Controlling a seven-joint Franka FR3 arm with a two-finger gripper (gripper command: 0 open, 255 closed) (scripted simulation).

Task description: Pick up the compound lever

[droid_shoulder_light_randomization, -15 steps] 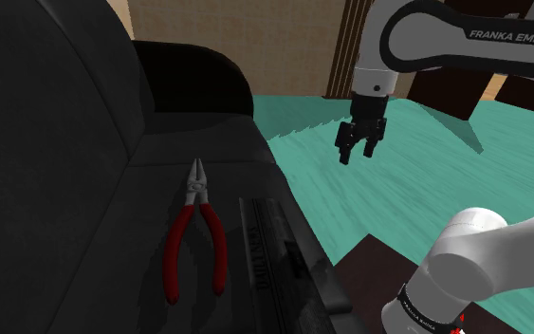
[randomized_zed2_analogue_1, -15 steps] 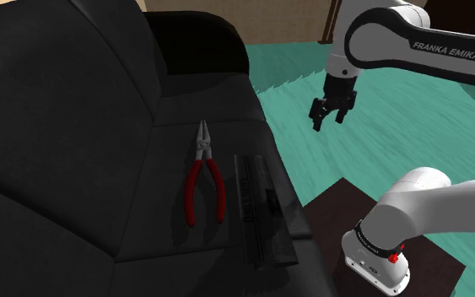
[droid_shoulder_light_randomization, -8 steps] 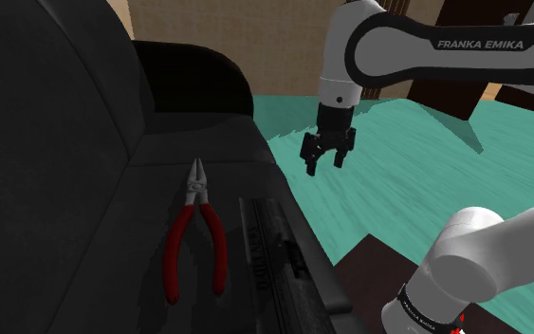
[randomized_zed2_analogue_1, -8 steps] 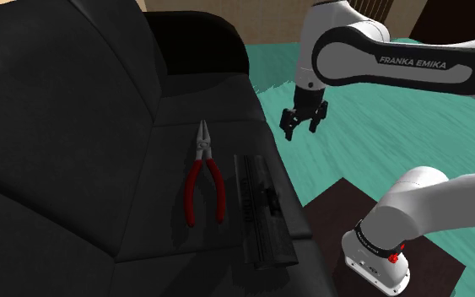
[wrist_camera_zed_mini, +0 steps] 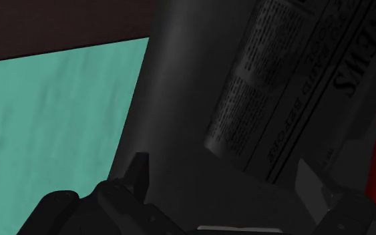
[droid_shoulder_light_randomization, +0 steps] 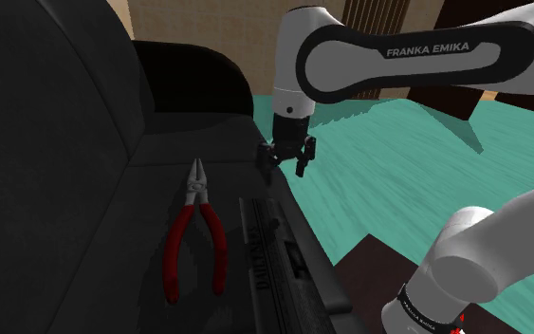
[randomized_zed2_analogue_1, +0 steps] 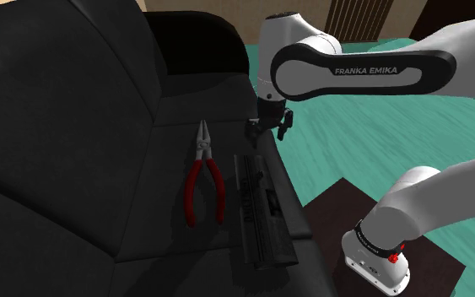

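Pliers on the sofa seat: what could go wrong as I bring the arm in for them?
1. The newspaper lies right beside the pliers, on the side where the gripper hangs; the open jaws could snag or drag it.
2. The pliers lie flat on the sofa cushion with handles spread, so the jaws may press into the seat or close on one handle only.
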